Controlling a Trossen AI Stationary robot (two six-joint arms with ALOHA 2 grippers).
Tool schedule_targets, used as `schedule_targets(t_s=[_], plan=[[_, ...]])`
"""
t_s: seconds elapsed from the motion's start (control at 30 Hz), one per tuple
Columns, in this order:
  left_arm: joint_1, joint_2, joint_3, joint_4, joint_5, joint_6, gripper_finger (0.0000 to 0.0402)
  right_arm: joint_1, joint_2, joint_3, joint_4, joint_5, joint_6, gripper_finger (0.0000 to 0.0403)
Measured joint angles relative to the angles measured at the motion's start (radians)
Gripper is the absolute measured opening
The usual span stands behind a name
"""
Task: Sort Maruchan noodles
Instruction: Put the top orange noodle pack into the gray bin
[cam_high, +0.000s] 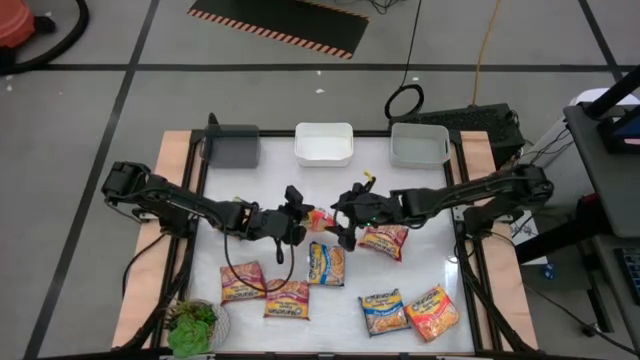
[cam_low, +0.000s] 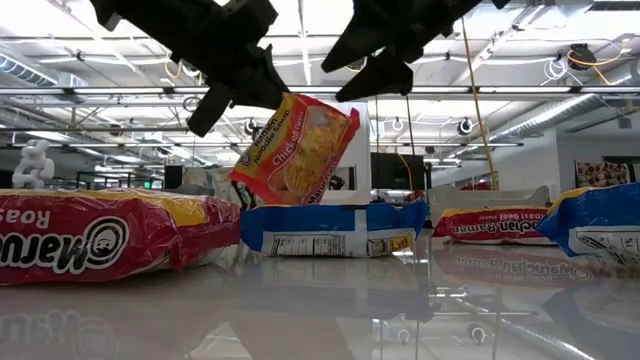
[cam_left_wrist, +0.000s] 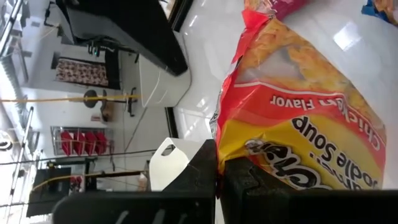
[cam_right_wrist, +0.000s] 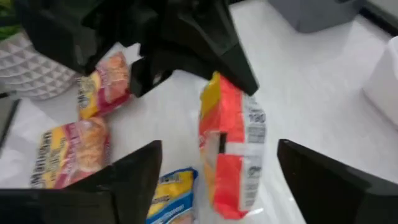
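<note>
An orange-yellow Maruchan noodles packet (cam_low: 296, 150) hangs in the air above the table's middle, and my left gripper (cam_left_wrist: 217, 177) is shut on it. My right gripper (cam_right_wrist: 217, 186) faces it from the table's right side, open wide, one finger on either side of the packet (cam_right_wrist: 230, 146) without touching it. The other noodle packets lie flat on the table: two red ones (cam_high: 243, 282) (cam_high: 287, 300) near left, a blue-and-yellow one (cam_high: 326, 263) in the middle, a red one (cam_high: 384, 240) under the right arm, and a blue one (cam_high: 383, 312) and an orange one (cam_high: 433, 312) near right. My left gripper pinches the packet's crimped end edge (cam_left_wrist: 219, 146) between its two fingers. The fingers come slanting down from the table's left side. The packet is lifted clear of the table and hangs tilted below the fingers, its free end (cam_low: 330, 195) toward the right gripper.
Three bins stand along the far edge: grey (cam_high: 232, 147), white (cam_high: 323, 143) and pale (cam_high: 418, 145). A green plant in a pot (cam_high: 192, 325) sits at the near left corner. Bare tabletop lies between the bins and the two grippers.
</note>
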Motion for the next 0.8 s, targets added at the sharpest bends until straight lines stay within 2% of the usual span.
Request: schedule_targets(t_s=[0.1,0.23,0.4,0.63,0.8], plan=[[0.000,0.000,0.000,0.000,0.000,-0.005,0.0001,-0.003,0.013,0.000,-0.005,0.003,-0.018,0.0337],[0.005,0.000,0.000,0.000,0.000,-0.003,0.0001,-0.011,0.012,0.000,-0.016,0.010,-0.051,0.0335],[0.024,0.000,0.000,0.003,0.000,-0.014,0.0001,-0.017,0.027,0.000,-0.007,0.084,-0.068,0.0334],[0.036,0.000,0.000,0.004,0.000,-0.034,0.0001,-0.034,0.091,0.000,0.051,0.065,-0.068,0.0334],[0.035,0.000,0.000,0.004,0.000,-0.033,0.0001,-0.055,0.125,0.000,0.079,-0.004,-0.069,0.0334]])
